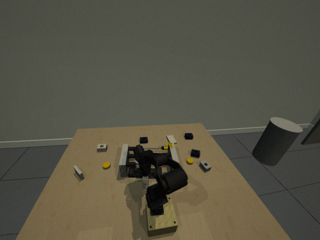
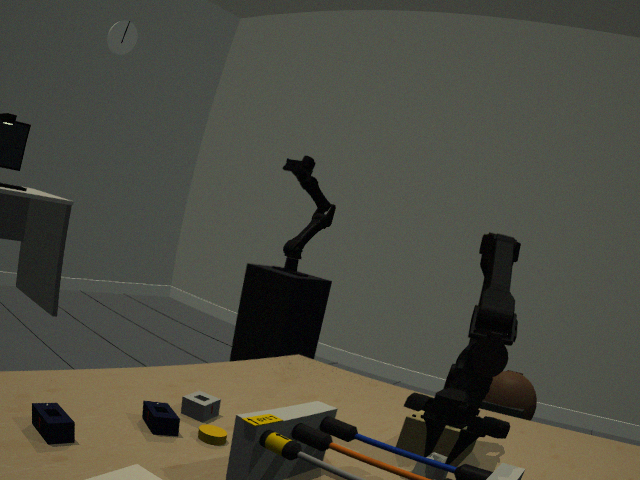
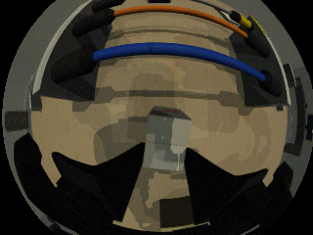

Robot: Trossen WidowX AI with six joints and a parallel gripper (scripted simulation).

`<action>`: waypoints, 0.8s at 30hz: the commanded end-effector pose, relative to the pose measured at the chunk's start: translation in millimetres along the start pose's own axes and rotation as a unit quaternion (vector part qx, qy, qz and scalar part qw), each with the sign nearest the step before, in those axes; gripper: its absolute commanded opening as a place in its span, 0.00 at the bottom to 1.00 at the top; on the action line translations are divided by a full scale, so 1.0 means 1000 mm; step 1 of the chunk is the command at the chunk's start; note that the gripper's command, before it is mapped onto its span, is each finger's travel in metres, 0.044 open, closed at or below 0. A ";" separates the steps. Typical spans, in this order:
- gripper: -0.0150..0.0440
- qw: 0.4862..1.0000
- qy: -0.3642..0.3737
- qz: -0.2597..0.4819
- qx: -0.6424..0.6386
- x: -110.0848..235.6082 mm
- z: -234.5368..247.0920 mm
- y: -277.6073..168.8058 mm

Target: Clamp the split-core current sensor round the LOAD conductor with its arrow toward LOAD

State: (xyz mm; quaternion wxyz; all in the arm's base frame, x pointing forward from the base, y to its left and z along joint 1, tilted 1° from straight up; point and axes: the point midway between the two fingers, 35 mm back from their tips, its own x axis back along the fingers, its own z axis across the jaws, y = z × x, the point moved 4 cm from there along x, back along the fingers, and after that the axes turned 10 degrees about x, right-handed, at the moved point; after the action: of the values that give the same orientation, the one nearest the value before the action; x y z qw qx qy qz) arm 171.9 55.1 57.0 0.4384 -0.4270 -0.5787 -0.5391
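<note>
- The gripper (image 3: 164,164) holds the grey sensor (image 3: 167,140) between its fingers.
- Risk: clamping the blue conductor (image 3: 176,51) if LOAD marks another one.

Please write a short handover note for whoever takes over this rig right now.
Gripper: shut on the grey sensor, fingers on either side of it.
Conductors: blue, orange and grey run between the two white end blocks; the yellow tag sits at the grey one's end.
Done: sensor gripped; in the wrist view it sits short of the blue conductor, not round any of them.
Left: bring it round the LOAD conductor, arrow toward the marker, squeeze until latched, release.
</note>
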 end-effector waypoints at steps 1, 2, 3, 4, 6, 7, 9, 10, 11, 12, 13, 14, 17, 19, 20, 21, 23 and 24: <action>0.48 1.000 0.000 -0.001 0.000 0.000 0.000 0.001; 0.52 1.000 0.000 -0.001 0.000 0.000 0.000 0.001; 0.57 1.000 0.000 -0.001 0.000 0.000 0.000 0.001; 0.61 1.000 0.000 -0.001 0.000 0.000 0.000 0.001; 0.70 1.000 0.000 -0.001 0.000 0.000 0.000 0.001; 0.74 1.000 0.000 -0.001 0.000 0.000 0.000 0.001; 0.81 1.000 0.000 -0.001 0.000 0.000 0.000 0.001; 0.81 1.000 0.000 -0.001 0.000 0.000 0.000 0.001; 0.81 1.000 0.000 -0.001 0.000 0.000 0.000 0.001; 0.81 1.000 0.000 -0.001 0.000 0.002 0.000 0.001; 0.81 1.000 0.000 -0.001 0.000 0.009 0.001 0.001; 0.81 1.000 0.000 -0.002 0.000 0.020 0.001 0.001; 0.81 1.000 0.000 -0.005 -0.001 0.054 0.001 -0.004; 0.81 1.000 0.000 -0.005 -0.001 0.057 0.001 -0.004; 0.81 1.000 0.000 -0.005 -0.001 0.057 0.001 -0.004; 0.81 1.000 0.000 -0.005 -0.001 0.057 0.001 -0.004; 0.80 1.000 0.000 0.000 0.028 0.057 0.000 -0.003; 0.80 0.998 0.001 0.006 0.064 0.057 0.000 -0.001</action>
State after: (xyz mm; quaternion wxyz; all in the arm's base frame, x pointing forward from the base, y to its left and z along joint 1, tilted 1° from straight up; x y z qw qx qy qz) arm 155.2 56.7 108.0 0.4477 -0.4172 -0.5902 -0.5265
